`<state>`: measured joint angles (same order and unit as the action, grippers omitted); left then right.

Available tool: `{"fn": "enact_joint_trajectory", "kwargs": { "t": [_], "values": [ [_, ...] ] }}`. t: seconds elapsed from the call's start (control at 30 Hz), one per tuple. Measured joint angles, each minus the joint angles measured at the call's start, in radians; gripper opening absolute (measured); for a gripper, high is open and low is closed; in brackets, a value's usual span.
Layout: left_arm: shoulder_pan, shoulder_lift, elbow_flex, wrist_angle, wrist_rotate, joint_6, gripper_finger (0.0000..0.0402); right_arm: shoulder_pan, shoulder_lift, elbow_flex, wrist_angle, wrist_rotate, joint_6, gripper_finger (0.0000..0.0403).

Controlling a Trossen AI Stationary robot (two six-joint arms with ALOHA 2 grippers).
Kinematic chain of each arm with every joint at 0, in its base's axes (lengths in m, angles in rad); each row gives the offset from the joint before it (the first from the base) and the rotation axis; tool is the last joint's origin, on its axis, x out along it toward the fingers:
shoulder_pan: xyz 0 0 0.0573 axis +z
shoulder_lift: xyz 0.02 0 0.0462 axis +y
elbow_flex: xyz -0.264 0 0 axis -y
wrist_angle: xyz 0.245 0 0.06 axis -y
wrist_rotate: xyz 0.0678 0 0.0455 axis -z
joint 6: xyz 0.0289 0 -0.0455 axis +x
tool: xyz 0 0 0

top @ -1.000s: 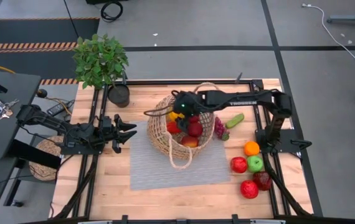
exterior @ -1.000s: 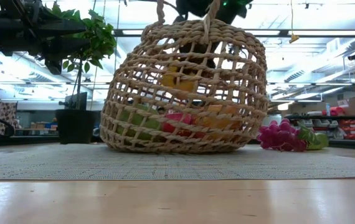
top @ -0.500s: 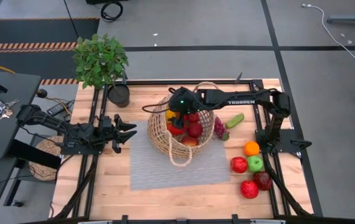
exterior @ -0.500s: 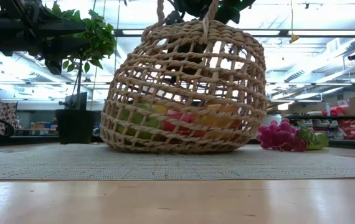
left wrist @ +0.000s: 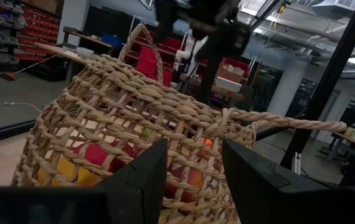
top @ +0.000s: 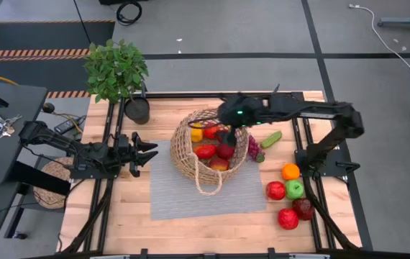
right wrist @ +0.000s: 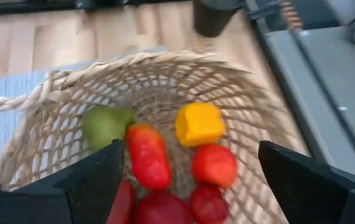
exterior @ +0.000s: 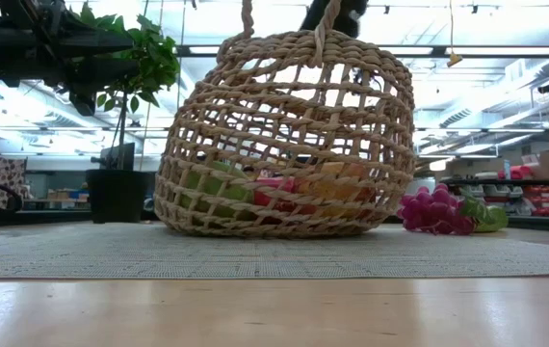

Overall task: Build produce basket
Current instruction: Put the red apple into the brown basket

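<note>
Basket (top: 208, 147), a big open-weave wicker bowl on the grey mat (top: 190, 194), looks light and somewhat springy, best lifted by a loop handle (top: 206, 183) or the rim, and already holds a yellow pepper (right wrist: 199, 123), red fruit and a green piece. Right gripper (top: 228, 132) hangs over the basket's far rim with wide-spread, empty fingers, while the left gripper (top: 142, 153) waits beside the basket, part-open and empty. Grapes (top: 253, 147), cucumber (top: 270, 139) and loose apples (top: 285, 191) lie right of the basket, firm, smooth and apt to roll.

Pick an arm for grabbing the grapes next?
Right, probably. The right gripper hangs open over the basket, beside the grapes. The left gripper waits across the basket, at the mat's left edge.
</note>
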<state>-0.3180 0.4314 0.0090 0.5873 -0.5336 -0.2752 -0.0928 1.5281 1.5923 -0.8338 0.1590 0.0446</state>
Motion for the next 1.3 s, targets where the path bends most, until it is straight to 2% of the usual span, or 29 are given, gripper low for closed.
{"fn": "enact_joint_trajectory", "kwargs": {
  "t": [0.2, 0.33, 0.4, 0.5, 0.67, 0.8, 1.07, 1.3],
  "values": [
    [0.000, 0.000, 0.000, 0.000, 0.000, 0.000, 0.0160, 0.001, -0.162, 0.000, -0.022, 0.204, 0.010, 0.0364],
    [0.000, 0.000, 0.000, 0.000, 0.000, 0.000, 0.0160, -0.078, -0.228, 0.001, -0.142, 0.417, 0.076, 0.0358],
    [0.000, 0.000, 0.000, 0.000, 0.000, 0.000, 0.0160, -0.140, -0.247, 0.000, -0.234, 0.460, 0.118, 0.0353],
    [0.000, 0.000, 0.000, 0.000, 0.000, 0.000, 0.0160, -0.231, -0.255, -0.006, -0.365, 0.429, 0.177, 0.0348],
    [0.000, 0.000, 0.000, 0.000, 0.000, 0.000, 0.0160, -0.287, -0.253, -0.112, -0.438, 0.258, 0.157, 0.0348],
    [0.000, 0.000, 0.000, 0.000, 0.000, 0.000, 0.0160, -0.242, -0.253, -0.236, -0.435, 0.139, 0.138, 0.0348],
    [0.000, 0.000, 0.000, 0.000, 0.000, -0.001, 0.0160, -0.094, -0.253, -0.465, -0.412, 0.112, 0.133, 0.0348],
    [0.000, 0.000, 0.000, 0.000, 0.000, 0.000, 0.0160, -0.034, -0.253, -0.594, -0.367, 0.080, 0.025, 0.0348]
  ]
}}
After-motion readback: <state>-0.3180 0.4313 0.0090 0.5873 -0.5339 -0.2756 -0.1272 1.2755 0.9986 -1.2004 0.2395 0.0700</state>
